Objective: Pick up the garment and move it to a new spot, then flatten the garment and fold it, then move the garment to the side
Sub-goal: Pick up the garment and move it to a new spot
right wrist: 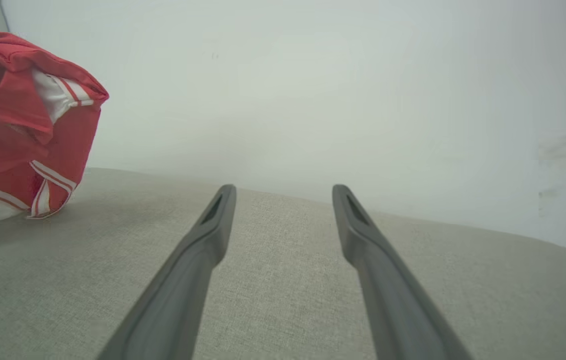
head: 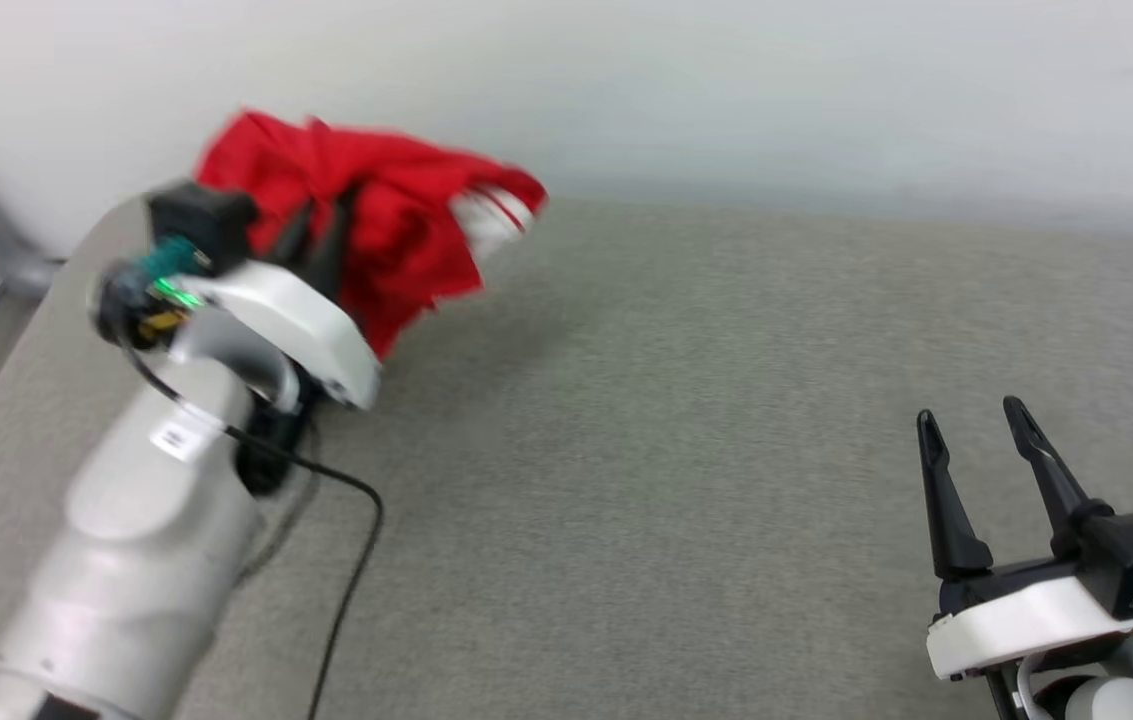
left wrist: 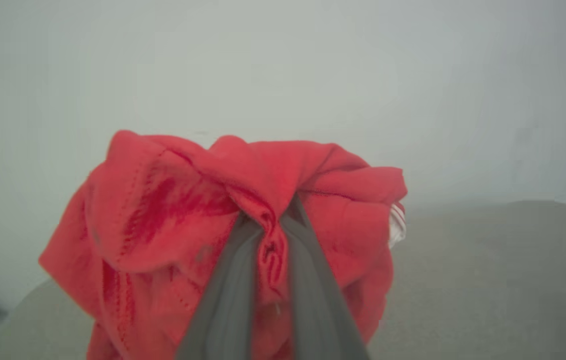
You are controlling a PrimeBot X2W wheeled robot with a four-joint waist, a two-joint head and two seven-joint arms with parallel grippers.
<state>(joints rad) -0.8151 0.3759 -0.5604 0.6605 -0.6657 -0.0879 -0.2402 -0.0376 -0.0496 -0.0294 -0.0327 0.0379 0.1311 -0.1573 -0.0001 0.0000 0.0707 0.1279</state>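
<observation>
garment (left wrist: 163, 210) in L jaws, far from R jaws

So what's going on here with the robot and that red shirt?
The robot's left gripper is shut on a pinched fold of the red garment, holding it as a crumpled bundle at the far left of the grey fabric surface. The right gripper is open over the near right, apart from the cloth. The garment is not yet flattened or folded.
</observation>
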